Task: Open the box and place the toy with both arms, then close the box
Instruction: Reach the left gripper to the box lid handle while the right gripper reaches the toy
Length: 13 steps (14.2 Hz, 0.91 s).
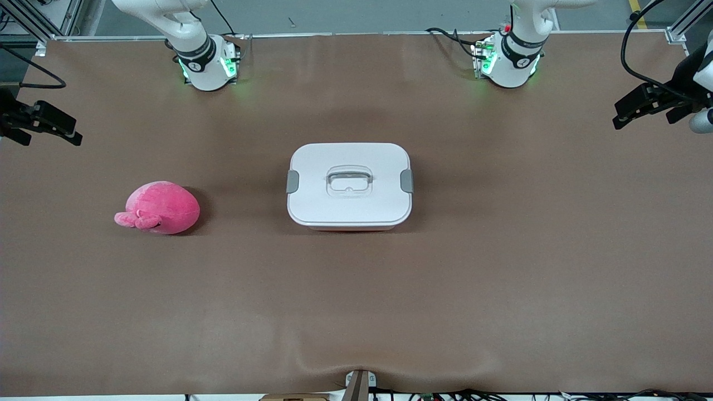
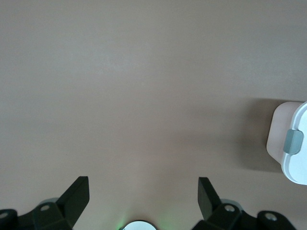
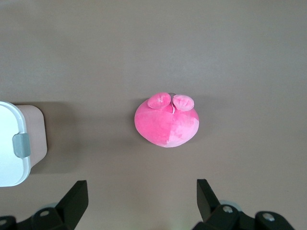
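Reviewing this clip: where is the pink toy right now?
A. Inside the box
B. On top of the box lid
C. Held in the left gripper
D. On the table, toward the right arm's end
D: the toy lies on the bare table, apart from the closed box, and neither gripper holds anything.

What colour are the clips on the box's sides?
Grey clips on the white-lidded box, clearest in the front view.

Box [image 1: 349,186] is sitting mid-table, lid on, with bare table [image 1: 501,267] lying open all around it. Toy [image 1: 159,208] is lying well apart toward the right arm's end, nothing crowding it.
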Tool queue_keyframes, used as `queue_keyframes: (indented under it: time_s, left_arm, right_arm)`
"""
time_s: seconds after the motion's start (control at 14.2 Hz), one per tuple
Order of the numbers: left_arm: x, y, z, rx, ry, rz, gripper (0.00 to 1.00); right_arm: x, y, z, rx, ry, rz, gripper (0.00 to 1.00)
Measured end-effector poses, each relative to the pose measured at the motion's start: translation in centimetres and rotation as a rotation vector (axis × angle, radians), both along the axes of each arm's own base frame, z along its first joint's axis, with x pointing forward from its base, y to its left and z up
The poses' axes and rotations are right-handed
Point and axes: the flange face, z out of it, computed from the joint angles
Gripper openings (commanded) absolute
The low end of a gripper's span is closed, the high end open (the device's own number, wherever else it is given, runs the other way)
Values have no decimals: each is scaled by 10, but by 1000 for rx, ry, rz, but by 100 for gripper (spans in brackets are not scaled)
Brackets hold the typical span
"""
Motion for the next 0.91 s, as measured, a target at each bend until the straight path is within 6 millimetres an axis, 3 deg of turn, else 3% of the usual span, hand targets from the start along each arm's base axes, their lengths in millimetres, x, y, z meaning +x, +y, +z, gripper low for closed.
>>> queue_keyframes:
  time_s: [0.56,0.91]
  left_arm:
    - [3,6,-4,34,2,58,100]
    - [7,-8,-12,-1,20,120,100]
  right_arm:
    - [1,0,-3,0,0,-1,100]
    - [3,1,-3,0,-16,3,100]
